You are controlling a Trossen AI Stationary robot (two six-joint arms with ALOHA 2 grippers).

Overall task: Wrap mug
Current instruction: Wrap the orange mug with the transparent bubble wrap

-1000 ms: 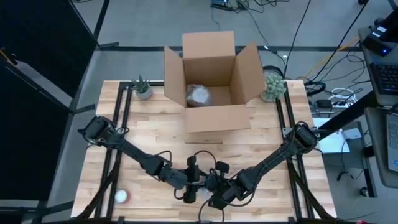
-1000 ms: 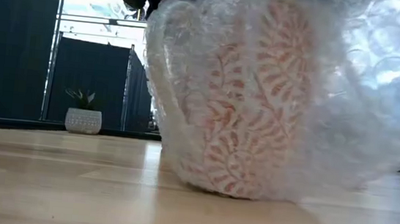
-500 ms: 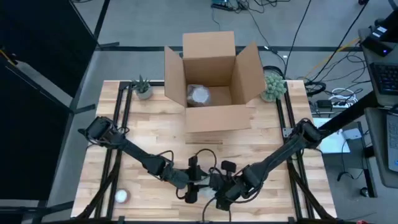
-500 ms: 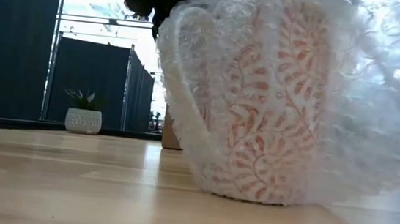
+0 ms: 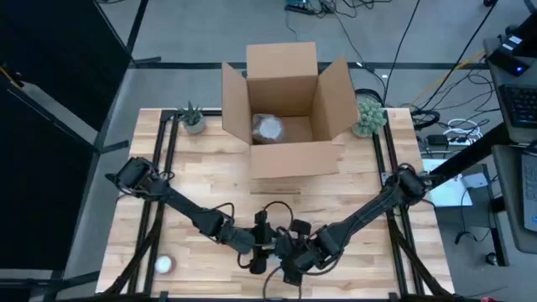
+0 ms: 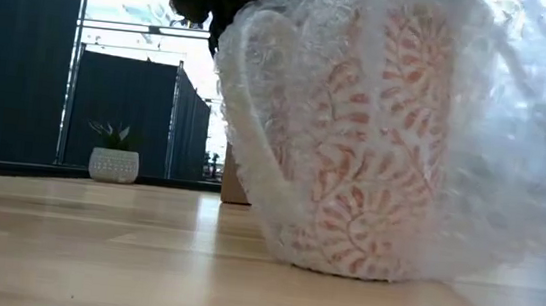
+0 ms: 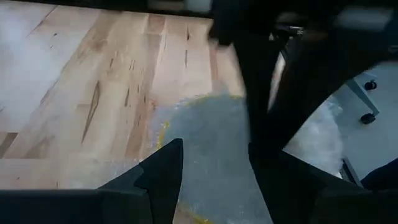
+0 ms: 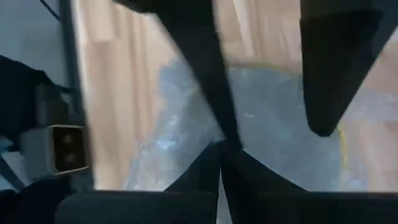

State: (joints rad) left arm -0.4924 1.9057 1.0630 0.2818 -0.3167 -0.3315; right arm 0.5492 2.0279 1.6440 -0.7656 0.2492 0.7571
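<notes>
A mug (image 6: 363,152) with a red fern pattern stands upright on its base on the wooden table, swathed in clear bubble wrap (image 6: 520,147). In the high view it sits near the table's front edge, mostly hidden under both grippers. My left gripper (image 7: 217,180) hovers open above it, one finger on either side of the wrapped top. My right gripper (image 8: 221,158) is shut on the wrap right beside it, at the mug's right (image 5: 295,256). My left gripper: I cannot tell whether its fingers (image 7: 165,171) touch the wrapped mug. My right gripper pinches the bubble wrap (image 8: 186,134) between its two fingertips, coming from above. One layer or several cannot be told. The wrap spreads out below the fingers over the mug.
An open cardboard box (image 5: 285,155) stands at the table's far middle with a wrapped bundle (image 5: 270,127) inside. Small potted plants (image 5: 192,119) (image 5: 367,116) flank it. A small white round thing (image 5: 164,265) lies at the near left. Bare wood lies between box and grippers.
The mug was already upright a second ago. It has since been slid a little sideways. The loose wrap on its right side has shifted with my right gripper.
</notes>
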